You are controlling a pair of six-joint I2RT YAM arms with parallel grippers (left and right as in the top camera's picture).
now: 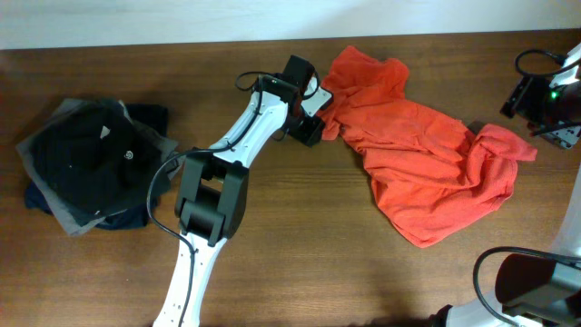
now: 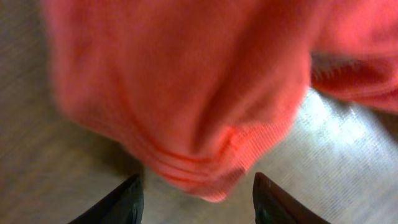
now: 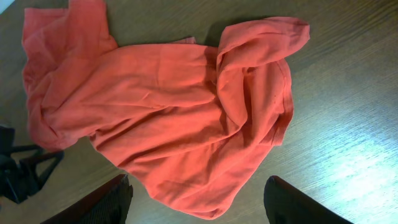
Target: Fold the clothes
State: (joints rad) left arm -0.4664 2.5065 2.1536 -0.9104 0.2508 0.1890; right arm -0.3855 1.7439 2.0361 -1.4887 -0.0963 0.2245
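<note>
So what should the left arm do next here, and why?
Probably ease the left tool forward a little and close it on the shirt. The shirt's ribbed edge sits just ahead of the open jaws, bunched on the table, and the garment lies crumpled, not yet spread.

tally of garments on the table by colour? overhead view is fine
red-orange shirt: 1
black garment: 1
grey garment: 1
navy garment: 1
total: 4
The three dark ones are stacked in one pile at the left, counted by the colours showing. Any further layers would be hidden.
</note>
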